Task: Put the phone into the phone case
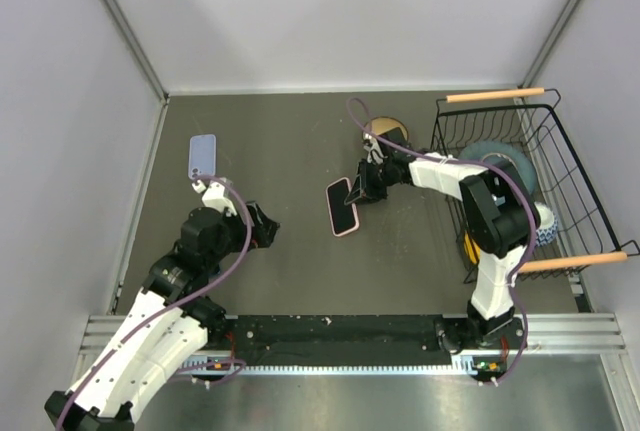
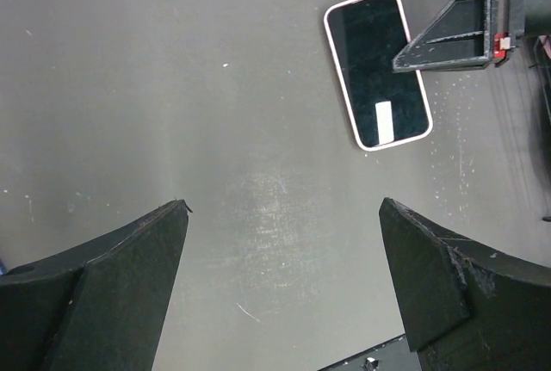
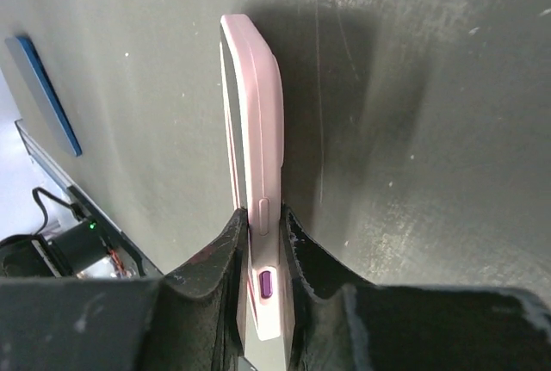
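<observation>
A phone with a black screen sits in a pink case (image 1: pixel 343 207) at the table's middle. It also shows in the left wrist view (image 2: pixel 376 70). In the right wrist view I see the pink case (image 3: pixel 255 121) edge-on, with a purple side button in its cutout. My right gripper (image 3: pixel 263 216) is shut across the case's thickness; from above it (image 1: pixel 362 189) is at the phone's right long edge, about the middle. A flat lavender slab (image 1: pixel 202 156), phone or case, lies at the far left. My left gripper (image 1: pixel 265 226) is open and empty over bare table (image 2: pixel 282 207).
A black wire basket (image 1: pixel 560 121) with wooden handles stands at the right and holds a blue-grey round thing (image 1: pixel 500 161). A round wooden disc (image 1: pixel 388 133) lies behind the right gripper. Grey walls close in the left, back and right.
</observation>
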Motion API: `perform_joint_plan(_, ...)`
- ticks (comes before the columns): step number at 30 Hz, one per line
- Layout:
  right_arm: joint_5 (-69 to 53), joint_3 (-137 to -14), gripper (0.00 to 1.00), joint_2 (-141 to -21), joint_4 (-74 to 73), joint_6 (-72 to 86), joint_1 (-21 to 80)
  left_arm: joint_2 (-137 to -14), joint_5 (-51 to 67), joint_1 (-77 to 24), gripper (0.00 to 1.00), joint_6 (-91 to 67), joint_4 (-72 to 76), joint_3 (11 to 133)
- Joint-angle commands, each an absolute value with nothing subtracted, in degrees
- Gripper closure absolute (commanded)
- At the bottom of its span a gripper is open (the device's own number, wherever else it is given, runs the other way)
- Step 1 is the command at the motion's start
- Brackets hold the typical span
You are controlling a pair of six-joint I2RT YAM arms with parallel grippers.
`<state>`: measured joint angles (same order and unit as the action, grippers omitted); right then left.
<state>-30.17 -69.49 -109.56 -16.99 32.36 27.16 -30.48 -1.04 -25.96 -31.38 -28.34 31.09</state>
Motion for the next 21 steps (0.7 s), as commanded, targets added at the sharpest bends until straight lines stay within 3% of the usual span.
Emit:
perform_joint_plan(1,-22.8,-72.1,0.83,-111.0,-16.7,31.3,25.1,-31.6,-4.7,-25.9,0.02,-31.7,-28.6,33.5)
perform_joint_plan(3,-21.5,-72.1,0.74,-111.1,-18.2,30.9,25.2,-32.1,-5.4,-25.9,0.02,-31.7,-29.3,33.7)
perform_joint_plan(13,-10.0,-74.8,0.63,-105.8,-25.1,28.7,25.1,-31.8,-8.1,-25.9,0.02,-31.9,-29.9,33.9)
perform_joint_plan(16,-10.8,-77.2,0.77,-105.5,-24.6,27.4,25.9,-32.5,-8.4,-25.8,0.02,-31.8,-29.6,33.9)
perform_joint_plan(17,-11.3,-78.0,0.86,-106.0,-24.4,26.3,26.5,-32.7,-8.7,-25.8,0.02,-31.7,-29.7,34.0)
perform_joint_plan(20,-14.7,-80.7,1.0,-107.4,-23.1,25.8,27.3,-33.4,-8.6,-25.8,0.02,-31.6,-29.9,34.4)
perform_joint_plan(21,-15.2,-81.8,1.0,-108.8,-22.7,25.9,27.8,-33.4,-8.5,-25.8,0.02,-31.6,-30.0,34.4)
